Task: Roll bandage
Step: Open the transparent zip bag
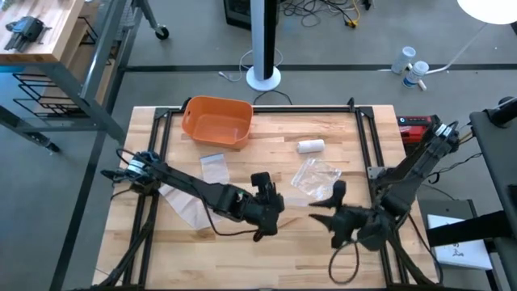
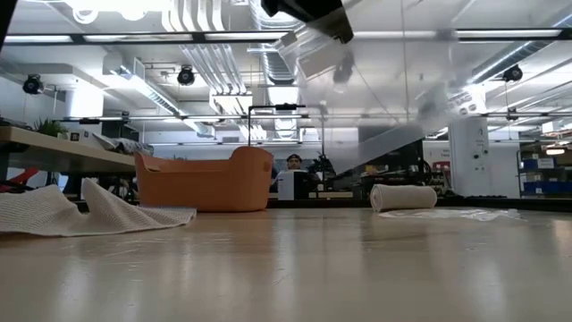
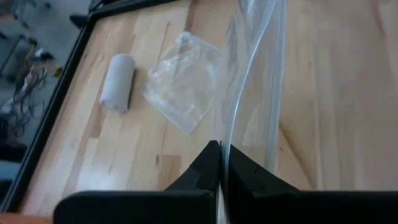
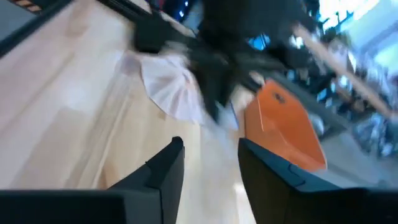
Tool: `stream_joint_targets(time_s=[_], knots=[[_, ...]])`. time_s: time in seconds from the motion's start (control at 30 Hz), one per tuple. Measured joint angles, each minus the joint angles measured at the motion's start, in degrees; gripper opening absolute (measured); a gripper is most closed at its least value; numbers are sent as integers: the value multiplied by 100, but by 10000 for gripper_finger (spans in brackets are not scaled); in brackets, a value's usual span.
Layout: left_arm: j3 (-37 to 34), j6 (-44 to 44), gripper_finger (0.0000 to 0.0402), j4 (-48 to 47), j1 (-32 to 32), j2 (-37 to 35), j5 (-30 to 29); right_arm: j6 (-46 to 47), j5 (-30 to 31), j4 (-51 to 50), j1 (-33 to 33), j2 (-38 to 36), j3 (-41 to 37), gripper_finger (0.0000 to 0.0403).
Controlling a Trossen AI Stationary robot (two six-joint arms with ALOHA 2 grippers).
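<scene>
The rolled bandage (image 1: 310, 146) lies on its side at the table's far right; the low view (image 2: 404, 197) and the left wrist view (image 3: 118, 81) show it too. A loose white bandage strip (image 1: 182, 202) lies crumpled at the left, under my left arm. My left gripper (image 1: 273, 204), mid-table, is shut on a clear plastic bag (image 3: 255, 74), which hangs in the air in the low view (image 2: 357, 80). My right gripper (image 1: 327, 206) stands open just right of it, fingers (image 4: 165, 168) apart and touching nothing. My left gripper pinches an edge of the clear plastic bag (image 3: 225, 163) between its two shut fingers. The bag runs out ahead of the fingers toward the table's far right. It is lifted clear of the table and hangs below the gripper (image 2: 308, 13).
An orange bin (image 1: 216, 121) stands at the far edge, left of centre. A second clear bag (image 1: 315, 176) lies flat beside the roll. A black frame (image 1: 367, 137) borders the wooden table.
</scene>
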Motion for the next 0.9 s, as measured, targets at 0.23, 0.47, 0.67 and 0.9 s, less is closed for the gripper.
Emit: stream_joint_targets(time_s=[0.23,0.47,0.67,0.9], knots=[[0,393,0,432,-116,0,14,561,-625,-150,-36,-242,-2,110],[-2,394,0,455,-112,0,216,99,-827,257,-74,20,-7,87],[-2,396,0,460,-112,0,303,-56,-707,411,-110,114,-7,63],[-2,399,0,461,-114,0,318,-43,-701,428,-109,96,-7,28]])
